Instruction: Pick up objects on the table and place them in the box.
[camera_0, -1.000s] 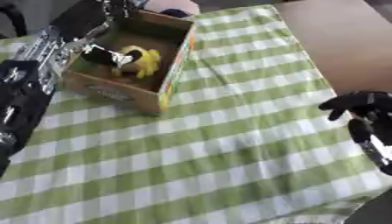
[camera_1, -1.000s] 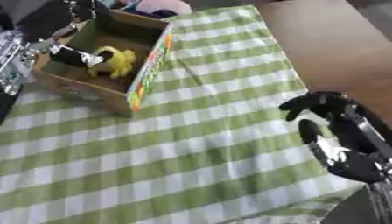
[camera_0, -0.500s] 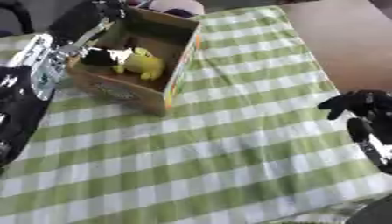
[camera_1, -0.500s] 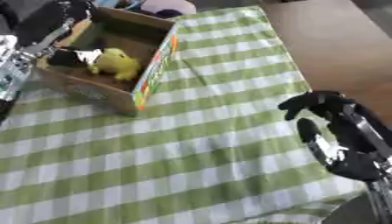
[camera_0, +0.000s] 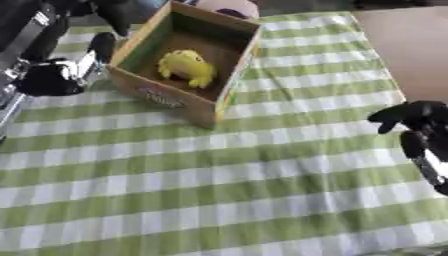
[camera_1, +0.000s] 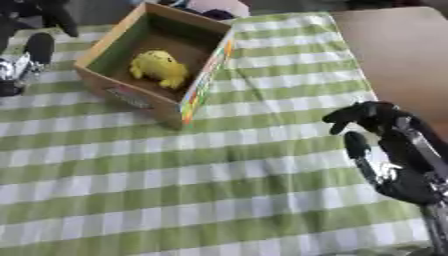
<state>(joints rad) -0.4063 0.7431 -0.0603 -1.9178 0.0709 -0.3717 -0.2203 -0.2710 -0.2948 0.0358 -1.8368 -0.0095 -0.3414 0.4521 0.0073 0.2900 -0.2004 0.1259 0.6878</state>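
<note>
Near cloth: the green and white checked tablecloth (camera_0: 219, 190) in front of you is bare across the whole near half.
Right hand: your right hand (camera_1: 389, 150) is held above the right edge of the cloth, about halfway down the view. Its fingers are bent a little but hold nothing; it touches no object.
Right side: beyond the cloth's right edge you see the brown table top (camera_1: 402, 55), also bare, running to the far right corner.
Box: the cardboard box (camera_0: 144, 92) stands on the cloth at the far left, turned at an angle, one corner pointing toward you. Its top is open.
Toy: a yellow soft toy (camera_0: 186, 67) lies inside the box, on its floor, near the middle. You cannot make out its exact shape.
Left hand: your left hand (camera_0: 61, 75) is just beside the box's left wall, outside it. It holds nothing you can see; I cannot tell how its fingers stand.
Left arm: the dark arm fills the upper left corner, so the way to the box from that side is narrow.
Far edge: a pinkish round thing (camera_0: 229, 7) shows just behind the box's far corner, partly hidden by it.
</note>
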